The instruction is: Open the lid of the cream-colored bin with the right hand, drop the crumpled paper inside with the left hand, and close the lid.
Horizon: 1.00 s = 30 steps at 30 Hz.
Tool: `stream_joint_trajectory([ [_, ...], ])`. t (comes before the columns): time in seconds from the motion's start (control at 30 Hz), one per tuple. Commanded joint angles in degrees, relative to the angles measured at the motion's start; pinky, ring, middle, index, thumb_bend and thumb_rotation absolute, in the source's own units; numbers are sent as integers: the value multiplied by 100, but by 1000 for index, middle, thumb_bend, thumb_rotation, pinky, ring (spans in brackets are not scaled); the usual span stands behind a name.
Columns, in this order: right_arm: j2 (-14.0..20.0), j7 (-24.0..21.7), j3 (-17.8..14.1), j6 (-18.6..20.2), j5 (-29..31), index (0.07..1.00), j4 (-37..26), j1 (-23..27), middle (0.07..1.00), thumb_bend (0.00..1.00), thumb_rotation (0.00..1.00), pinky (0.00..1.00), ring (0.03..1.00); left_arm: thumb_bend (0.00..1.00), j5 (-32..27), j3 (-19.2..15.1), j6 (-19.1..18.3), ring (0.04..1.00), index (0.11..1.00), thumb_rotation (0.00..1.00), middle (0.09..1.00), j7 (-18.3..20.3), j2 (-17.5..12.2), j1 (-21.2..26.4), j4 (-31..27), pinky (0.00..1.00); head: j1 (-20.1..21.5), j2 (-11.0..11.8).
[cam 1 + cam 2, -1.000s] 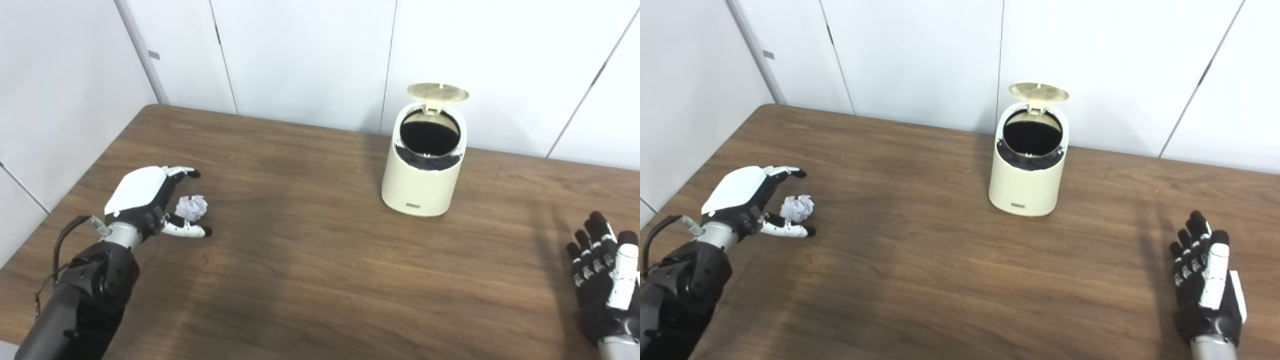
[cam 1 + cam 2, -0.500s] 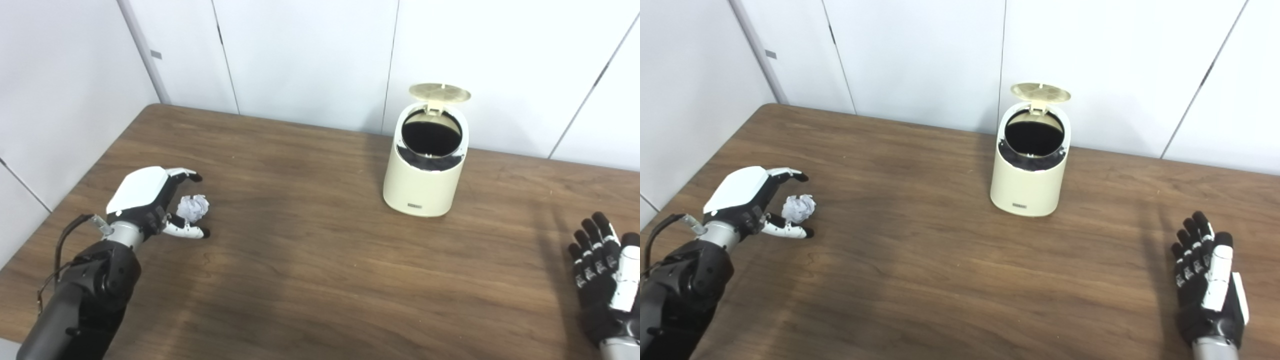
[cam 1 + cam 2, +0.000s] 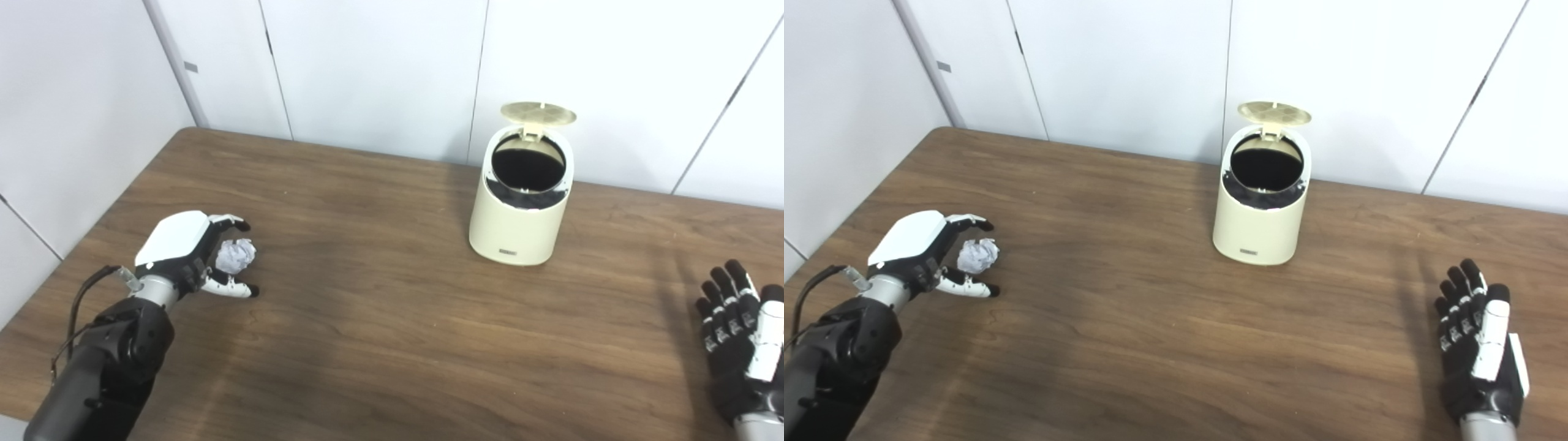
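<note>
The cream-colored bin (image 3: 517, 220) stands near the table's back edge with its round lid (image 3: 538, 112) tipped up, the dark opening facing me. A crumpled white paper ball (image 3: 235, 255) lies on the wood at the left. My left hand (image 3: 184, 251) cups around it, fingers behind and thumb in front, still apart and not closed on the paper. At the lower right my right hand (image 3: 1479, 346) rests open, fingers spread, far from the bin.
The brown wooden table (image 3: 392, 331) runs to white wall panels behind the bin. Its left edge slants close to my left arm.
My left hand has lowered a little and curled its fingers closer around the paper ball. The right hand has barely moved. The bin's lid stays up.
</note>
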<state>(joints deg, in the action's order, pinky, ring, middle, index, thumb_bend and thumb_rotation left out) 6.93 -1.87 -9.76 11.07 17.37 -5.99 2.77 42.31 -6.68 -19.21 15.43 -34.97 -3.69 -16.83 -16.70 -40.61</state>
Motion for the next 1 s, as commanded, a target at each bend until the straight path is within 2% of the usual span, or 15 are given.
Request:
stream_joint_trajectory([
  [0.0,-8,-90,44,-2,12,956,37,72,955,432,1000,1000,969,888,116,-41,46,883,807,180,867,-148,-172,134,-88,784,-6,0],
  [0.33,-3,-103,56,-28,-1,962,52,54,956,413,1000,1000,981,879,336,77,66,867,800,183,855,-52,-248,155,-85,748,-16,-29],
  [0.57,8,-110,65,-100,-37,958,117,48,953,436,1000,1000,979,870,323,75,-59,860,793,159,853,89,-240,263,-100,744,34,-28],
  [0.67,-6,-112,54,-96,3,954,126,41,950,423,1000,1000,978,857,265,48,-30,858,790,126,851,55,-249,300,22,745,52,-21],
  [0.83,-23,-102,50,-107,15,938,101,11,951,395,1000,1000,979,836,227,42,34,840,771,130,833,28,-284,359,110,724,60,-28],
  [0.97,-37,-68,55,-57,-4,926,55,0,954,385,1000,1000,982,818,139,39,-18,829,766,108,825,152,-325,417,105,708,68,-33],
])
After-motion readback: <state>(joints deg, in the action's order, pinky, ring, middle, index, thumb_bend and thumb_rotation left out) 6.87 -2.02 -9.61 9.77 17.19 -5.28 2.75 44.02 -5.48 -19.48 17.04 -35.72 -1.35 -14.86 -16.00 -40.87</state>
